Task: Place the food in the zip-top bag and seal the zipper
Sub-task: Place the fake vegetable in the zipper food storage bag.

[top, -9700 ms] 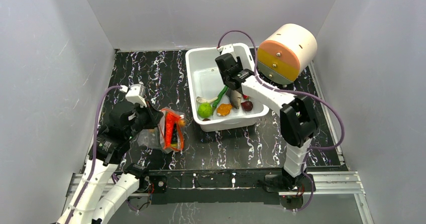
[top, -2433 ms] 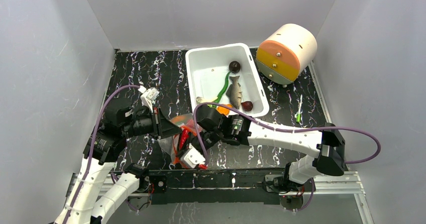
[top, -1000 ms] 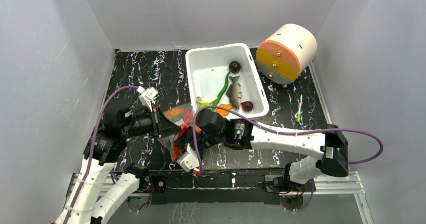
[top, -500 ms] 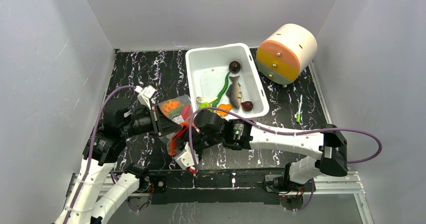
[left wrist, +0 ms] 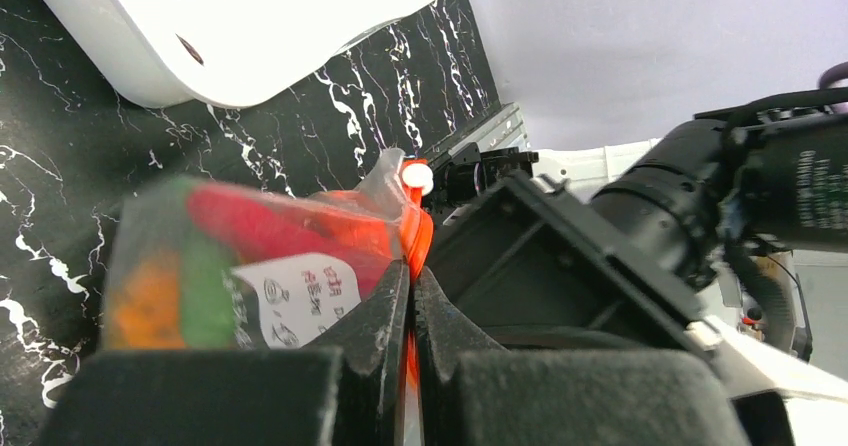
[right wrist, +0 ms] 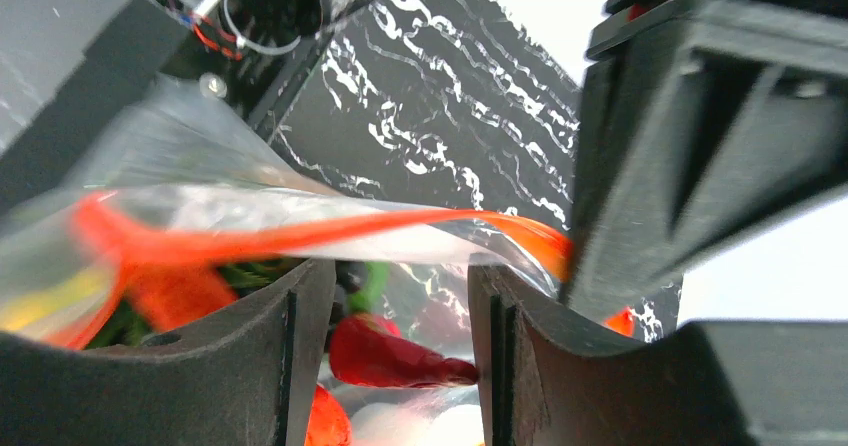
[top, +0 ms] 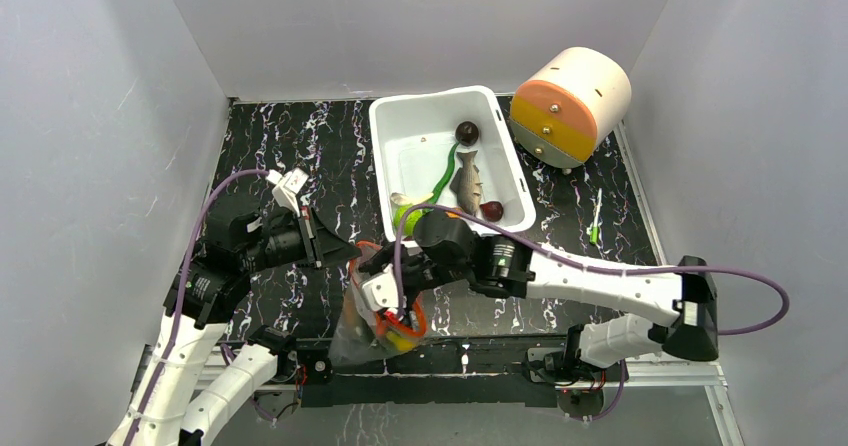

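Bag sagging at near edge of table, food inside: red, yellow, green bits. Right gripper at bag's mouth: jaws spread, zipper stretched across tips, red food showing between. Left gripper just beyond: jaws pressed together, pinching zipper end. Further back, bin with fish and green chili. Far right, drum on its side.

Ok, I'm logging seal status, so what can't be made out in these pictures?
- Whether the zipper is pressed shut: top view, right gripper covers it; right wrist view, blurred.
- Food inside the zip-top bag: too small in top view, smeared in left wrist view, partly smeared in right.
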Controlling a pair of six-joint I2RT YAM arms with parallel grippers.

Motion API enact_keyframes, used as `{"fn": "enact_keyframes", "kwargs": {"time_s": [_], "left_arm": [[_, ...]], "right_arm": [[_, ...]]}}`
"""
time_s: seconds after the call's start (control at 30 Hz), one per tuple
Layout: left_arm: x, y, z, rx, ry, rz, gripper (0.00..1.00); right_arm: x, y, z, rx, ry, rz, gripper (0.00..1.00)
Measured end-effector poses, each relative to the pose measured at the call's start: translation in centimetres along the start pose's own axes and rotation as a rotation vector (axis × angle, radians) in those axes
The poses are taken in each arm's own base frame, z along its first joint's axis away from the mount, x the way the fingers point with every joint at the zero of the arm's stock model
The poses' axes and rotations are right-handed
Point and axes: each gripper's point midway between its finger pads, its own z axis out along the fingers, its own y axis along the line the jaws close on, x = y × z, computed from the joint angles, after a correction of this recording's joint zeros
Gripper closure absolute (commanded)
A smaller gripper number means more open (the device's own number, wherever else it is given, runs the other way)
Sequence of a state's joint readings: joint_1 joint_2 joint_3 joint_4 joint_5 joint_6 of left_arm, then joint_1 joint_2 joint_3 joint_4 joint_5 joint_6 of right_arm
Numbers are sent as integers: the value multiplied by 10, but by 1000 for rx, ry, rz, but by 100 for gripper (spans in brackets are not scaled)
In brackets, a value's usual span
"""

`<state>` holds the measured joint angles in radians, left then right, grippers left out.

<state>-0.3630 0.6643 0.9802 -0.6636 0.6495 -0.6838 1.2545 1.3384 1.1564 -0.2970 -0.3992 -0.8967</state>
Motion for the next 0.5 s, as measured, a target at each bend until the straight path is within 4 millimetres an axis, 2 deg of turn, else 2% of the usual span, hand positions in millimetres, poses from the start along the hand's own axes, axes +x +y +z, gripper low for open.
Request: {"fn": "enact_keyframes", "kwargs": {"time_s": [0.17,0.3,0.4,0.5], "left_arm": [[-2,1,0,-8,-9,1,100],[-4,0,1,-4,-20,0,100],[-7,-1,1,-1,-30,2,100],[-7,-1,2,-2,-30,0,100]], "right_arm": [[-32,-7,-27,41,-85,46,46],[-49,-17,-45,71,-108,77,46],[-50,-20,-51,94,-98,101,47],[-42,-19,-55,114,-60,121,49]]}}
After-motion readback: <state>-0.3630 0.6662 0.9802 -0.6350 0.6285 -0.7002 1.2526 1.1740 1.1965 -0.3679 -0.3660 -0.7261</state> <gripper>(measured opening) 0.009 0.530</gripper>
